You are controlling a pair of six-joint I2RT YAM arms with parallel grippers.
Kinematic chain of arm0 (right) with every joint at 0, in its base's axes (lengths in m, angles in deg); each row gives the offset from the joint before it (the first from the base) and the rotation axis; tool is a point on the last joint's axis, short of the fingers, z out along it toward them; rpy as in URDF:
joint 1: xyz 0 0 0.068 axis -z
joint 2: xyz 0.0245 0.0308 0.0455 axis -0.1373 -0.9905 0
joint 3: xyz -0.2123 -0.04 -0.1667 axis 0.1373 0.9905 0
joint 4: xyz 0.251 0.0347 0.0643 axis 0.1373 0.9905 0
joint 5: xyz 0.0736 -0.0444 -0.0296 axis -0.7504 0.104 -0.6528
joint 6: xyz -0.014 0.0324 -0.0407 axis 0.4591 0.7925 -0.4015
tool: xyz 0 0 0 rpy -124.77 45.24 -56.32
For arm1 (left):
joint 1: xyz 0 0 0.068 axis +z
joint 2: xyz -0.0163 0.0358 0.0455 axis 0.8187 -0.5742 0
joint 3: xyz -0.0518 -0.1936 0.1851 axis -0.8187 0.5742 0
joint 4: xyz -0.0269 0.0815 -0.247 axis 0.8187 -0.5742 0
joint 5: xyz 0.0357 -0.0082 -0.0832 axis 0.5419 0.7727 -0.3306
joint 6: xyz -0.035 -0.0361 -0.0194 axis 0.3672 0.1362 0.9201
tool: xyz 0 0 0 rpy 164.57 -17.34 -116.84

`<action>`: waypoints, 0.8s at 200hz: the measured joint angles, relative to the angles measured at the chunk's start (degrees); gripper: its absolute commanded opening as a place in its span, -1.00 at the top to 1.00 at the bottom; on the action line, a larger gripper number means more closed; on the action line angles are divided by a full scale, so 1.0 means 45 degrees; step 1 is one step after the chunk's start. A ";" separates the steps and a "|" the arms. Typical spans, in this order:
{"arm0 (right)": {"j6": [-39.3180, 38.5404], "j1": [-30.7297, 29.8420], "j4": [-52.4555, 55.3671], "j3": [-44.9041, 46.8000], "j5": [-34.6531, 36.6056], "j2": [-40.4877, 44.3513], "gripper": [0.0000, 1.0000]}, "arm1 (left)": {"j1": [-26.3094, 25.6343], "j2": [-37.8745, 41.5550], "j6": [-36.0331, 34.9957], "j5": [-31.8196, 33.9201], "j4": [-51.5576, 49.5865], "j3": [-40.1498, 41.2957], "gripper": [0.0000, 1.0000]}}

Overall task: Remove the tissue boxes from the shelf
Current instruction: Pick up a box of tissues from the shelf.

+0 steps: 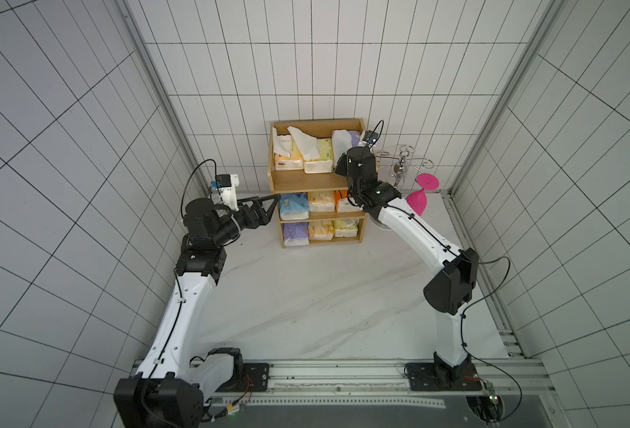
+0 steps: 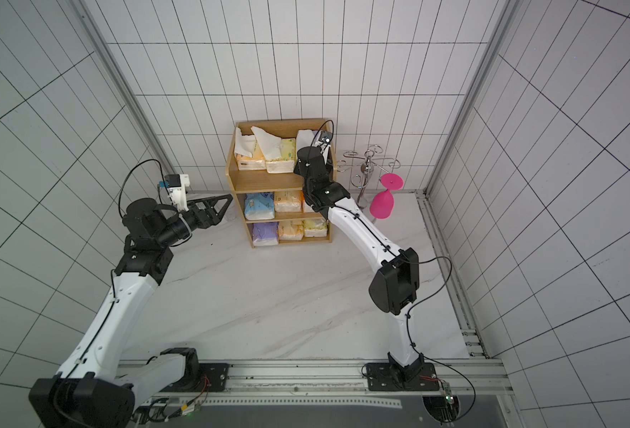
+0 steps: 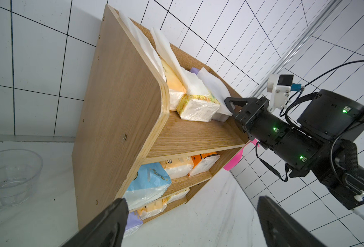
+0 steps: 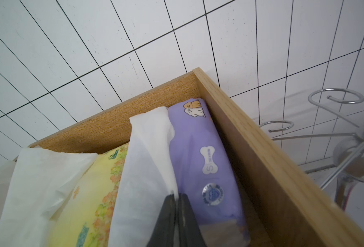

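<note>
Left tool (image 1: 273, 202): fingers wide apart, nothing between them. Tips sit just beside the left side panel of the shelf (image 1: 298, 182), at top-tier height, and touch no pack. Nearest pack to it is the top pale orange pack, just inside that panel.

Shelf stands on the bench (image 1: 306, 296) against the back wall. We count all nine packs on it, three per tier.
- Top, left to right: top pale orange pack (image 1: 288, 163), top yellow pack (image 1: 319, 163), top purple pack (image 4: 200, 154). Each has white tissue sticking out.
- Middle: blue pack, middle pale orange pack (image 1: 320, 202), bright orange pack (image 1: 342, 202). The last is partly hidden behind the right arm.
- Bottom: bottom purple pack (image 1: 295, 234), bottom orange pack (image 1: 320, 230), bottom yellow pack (image 1: 346, 226).

Right tool (image 4: 177, 197): over the right end of the top tier, hidden by its own wrist in both top views. In the right wrist view its fingers are pressed together. The tips sit at the seam where the white tissue sheet (image 4: 146, 160) meets the top purple pack's wrap. The sheet is pinched between them. That pack lies against the shelf's right side wall, directly under the tool.

Right of the shelf is the silver cup stand (image 1: 402, 168), with a pink goblet (image 1: 417, 202) on it, bowl down and foot up.
</note>
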 measured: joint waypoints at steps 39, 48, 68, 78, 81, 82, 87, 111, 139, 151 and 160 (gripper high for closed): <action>-0.0223 -0.0087 -0.0087 0.1501 -0.0316 0.1282 1.00 | 0.0000 0.0000 -0.0005 0.0000 0.0058 0.0019 -0.96; -0.0282 -0.0136 -0.0039 0.1933 -0.0369 0.1685 1.00 | 0.0005 0.0000 -0.0005 0.0005 0.0078 0.0044 -0.96; -0.0374 -0.0296 0.0010 0.2934 -0.0471 0.2565 1.00 | 0.0000 0.0000 -0.0005 0.0010 0.0078 0.0087 -0.96; -0.0408 -0.0379 0.0005 0.3453 -0.0500 0.3007 1.00 | 0.0000 0.0000 -0.0005 0.0010 0.0078 0.0092 -0.96; -0.0418 -0.0393 0.0015 0.3609 -0.0525 0.3147 1.00 | 0.0000 0.0000 -0.0005 0.0010 0.0078 0.0092 -0.96; -0.0423 -0.0403 0.0010 0.3653 -0.0520 0.3186 1.00 | 0.0000 0.0000 -0.0005 0.0010 0.0078 0.0092 -0.96; -0.0427 -0.0447 0.0005 0.3891 -0.0549 0.3381 1.00 | 0.0000 0.0000 -0.0005 0.0010 0.0078 0.0092 -0.96; -0.0461 -0.0549 -0.0078 0.5163 -0.0588 0.4478 1.00 | 0.0000 0.0000 0.0000 0.0015 0.0078 0.0092 -0.97; -0.0461 -0.0695 -0.0345 0.6572 -0.0821 0.5644 1.00 | -0.0228 0.0000 -0.0010 0.0131 0.0073 0.0092 -0.96; -0.0461 -0.0729 -0.0403 0.7009 -0.0947 0.6047 1.00 | -0.0675 0.0005 -0.0160 0.0311 -0.0141 0.0058 -0.96; -0.0461 -0.0733 -0.0413 0.7334 -0.1078 0.6343 1.00 | -0.1127 0.0005 -0.0296 0.0427 -0.0452 -0.0029 -0.96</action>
